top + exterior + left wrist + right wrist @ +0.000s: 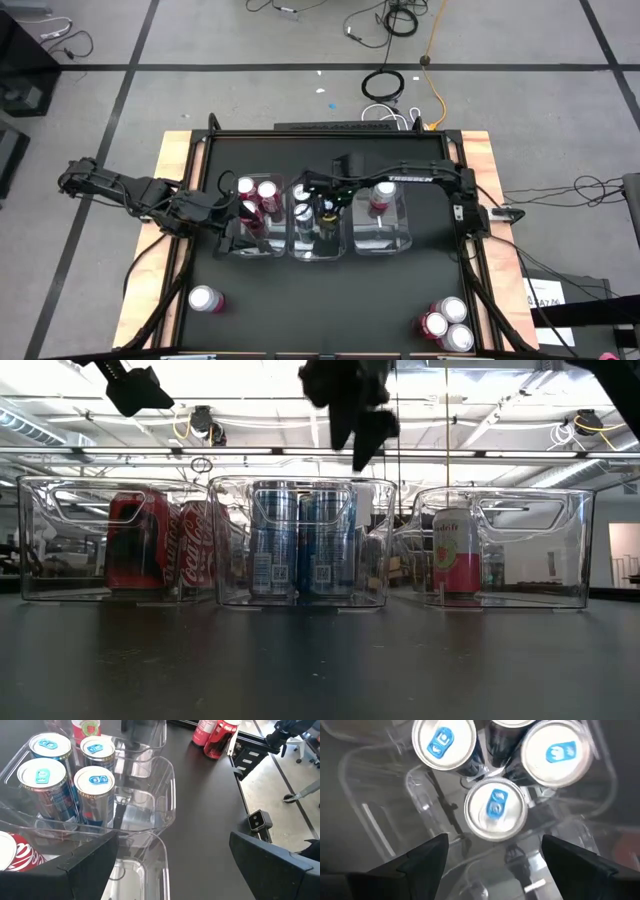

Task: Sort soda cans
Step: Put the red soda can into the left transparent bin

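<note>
Black tabletop (330,300) framed in pale wood carries three clear bins in a row across its middle. At the near left corner one red can (204,299) stands alone, well apart from everything. Next comes the left gripper (232,228), hanging above the near part of the left bin (110,540); its fingers (85,862) stand wide apart and grasp nothing. That left bin holds red cans (160,540), upright, toward its far end. The middle bin (300,542) holds four blue cans (95,795) clustered toward its far side, all upright with blue tabs. Above them hovers the right gripper (355,435), clear of the bin's rim in the low view; its fingers (427,857) are spread to either side of one blue can (495,809) below and touch nothing. The right bin (505,545) holds a single pink can (456,552), upright near its far end. At the near right corner three more cans (445,322) stand bunched, touching one another.
</note>
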Available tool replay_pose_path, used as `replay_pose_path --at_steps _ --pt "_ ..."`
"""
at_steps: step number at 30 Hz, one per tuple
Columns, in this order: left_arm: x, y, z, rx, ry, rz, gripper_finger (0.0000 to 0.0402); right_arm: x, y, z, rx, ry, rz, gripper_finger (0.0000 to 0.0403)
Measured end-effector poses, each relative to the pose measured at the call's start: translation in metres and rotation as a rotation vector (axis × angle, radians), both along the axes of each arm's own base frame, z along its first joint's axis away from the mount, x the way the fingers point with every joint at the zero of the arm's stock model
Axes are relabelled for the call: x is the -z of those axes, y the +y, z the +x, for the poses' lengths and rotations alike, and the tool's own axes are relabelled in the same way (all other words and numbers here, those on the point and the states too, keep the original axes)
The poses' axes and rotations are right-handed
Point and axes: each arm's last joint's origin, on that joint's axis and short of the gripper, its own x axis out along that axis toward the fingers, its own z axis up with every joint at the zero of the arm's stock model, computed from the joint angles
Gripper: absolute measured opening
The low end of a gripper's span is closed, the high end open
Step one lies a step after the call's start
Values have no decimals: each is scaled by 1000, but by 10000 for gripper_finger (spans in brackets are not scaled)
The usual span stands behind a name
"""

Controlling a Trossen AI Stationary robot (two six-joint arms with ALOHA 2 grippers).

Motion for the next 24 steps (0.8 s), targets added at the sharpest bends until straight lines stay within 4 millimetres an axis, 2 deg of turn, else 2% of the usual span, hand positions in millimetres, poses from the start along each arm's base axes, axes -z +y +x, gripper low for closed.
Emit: replay_pose_path --at_steps 3,8,14,20,24 --pt "0 0 0 0 0 0 388 -18 12 -13 -7 -25 2 313" --pt "0 0 0 0 0 1 388 -44 49 -37 -46 -53 -85 313" --pt "0 0 0 4 0 7 388 -56 100 -67 -17 -30 -177 313" --pt "0 0 0 4 0 7 388 -56 142 -92 63 -58 -169 313" --pt "0 0 0 4 1 6 388 -34 160 -117 169 -23 -142 313"
